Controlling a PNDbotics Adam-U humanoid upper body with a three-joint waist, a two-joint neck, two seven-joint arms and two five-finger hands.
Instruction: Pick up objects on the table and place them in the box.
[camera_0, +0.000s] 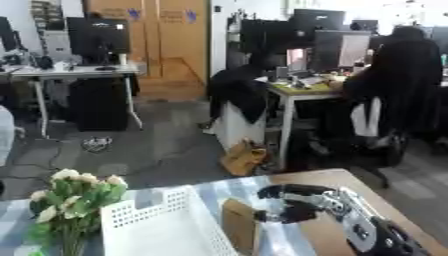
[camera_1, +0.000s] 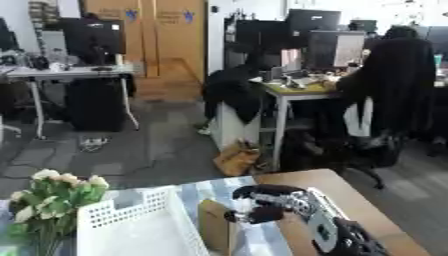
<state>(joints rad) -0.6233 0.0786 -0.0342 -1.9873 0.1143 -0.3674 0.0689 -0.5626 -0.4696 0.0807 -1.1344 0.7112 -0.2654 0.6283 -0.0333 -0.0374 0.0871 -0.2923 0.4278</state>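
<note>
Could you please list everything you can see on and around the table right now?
White perforated plastic basket: one, white, near edge of the table, left of centre.
Brown cardboard box: one, brown, upright just right of the basket.
Bunch of white flowers with green leaves: one, lower left corner.
Wooden table: one, light brown, with a striped blue-white cloth over its left part.
Office desks with dark monitors: several, background.
Right hand: black and silver, fingers curled beside the cardboard box; whether it touches the box is unclear.
</note>
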